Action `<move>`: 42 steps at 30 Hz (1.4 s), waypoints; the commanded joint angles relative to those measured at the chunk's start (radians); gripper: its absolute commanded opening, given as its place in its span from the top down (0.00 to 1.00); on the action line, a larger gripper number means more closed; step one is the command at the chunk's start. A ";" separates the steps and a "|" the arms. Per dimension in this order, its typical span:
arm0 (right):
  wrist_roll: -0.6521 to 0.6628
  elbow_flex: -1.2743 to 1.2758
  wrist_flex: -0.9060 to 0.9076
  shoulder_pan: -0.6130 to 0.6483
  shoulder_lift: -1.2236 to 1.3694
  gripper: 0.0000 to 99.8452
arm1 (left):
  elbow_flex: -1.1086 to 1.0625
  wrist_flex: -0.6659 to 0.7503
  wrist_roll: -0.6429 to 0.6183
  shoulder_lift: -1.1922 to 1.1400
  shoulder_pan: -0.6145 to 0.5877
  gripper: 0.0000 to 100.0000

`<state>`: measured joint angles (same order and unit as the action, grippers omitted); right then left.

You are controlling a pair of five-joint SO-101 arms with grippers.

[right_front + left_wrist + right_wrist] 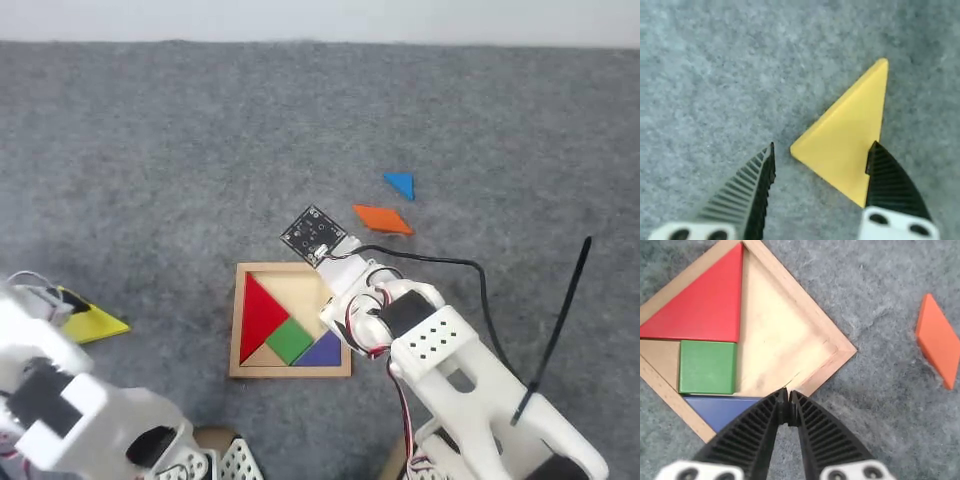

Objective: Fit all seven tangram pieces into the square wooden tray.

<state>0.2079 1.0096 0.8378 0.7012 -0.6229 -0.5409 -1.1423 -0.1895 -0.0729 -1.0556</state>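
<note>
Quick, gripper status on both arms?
Left gripper: open above the yellow triangle, holding nothing.
Right gripper: shut, empty, by the wooden tray edge.

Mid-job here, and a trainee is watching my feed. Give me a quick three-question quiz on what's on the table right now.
1. True or false: the right gripper has its fingers shut.
2. How many pieces lie in the tray?
3. The yellow triangle lies: A in the tray; B at the open fingers of the left gripper; C under the right gripper.
Key: 1 true; 2 four; 3 B.
</note>
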 commanded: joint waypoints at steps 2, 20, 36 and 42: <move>0.014 -0.014 -0.015 -0.008 -0.002 0.99 | 0.005 0.020 -0.014 0.009 0.054 0.71; 0.014 -0.014 -0.012 -0.008 -0.007 0.99 | -0.068 0.081 -0.008 0.009 0.012 0.71; 0.040 -0.012 -0.012 -0.008 -0.007 0.99 | -0.008 0.015 0.051 0.009 0.020 0.71; 0.040 -0.012 -0.012 -0.008 -0.008 0.99 | 0.021 -0.005 0.121 0.006 0.025 0.71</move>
<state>0.2355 1.0096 0.8378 0.7012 -0.6229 -0.5639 -1.1469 -0.0913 -0.0729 -1.0357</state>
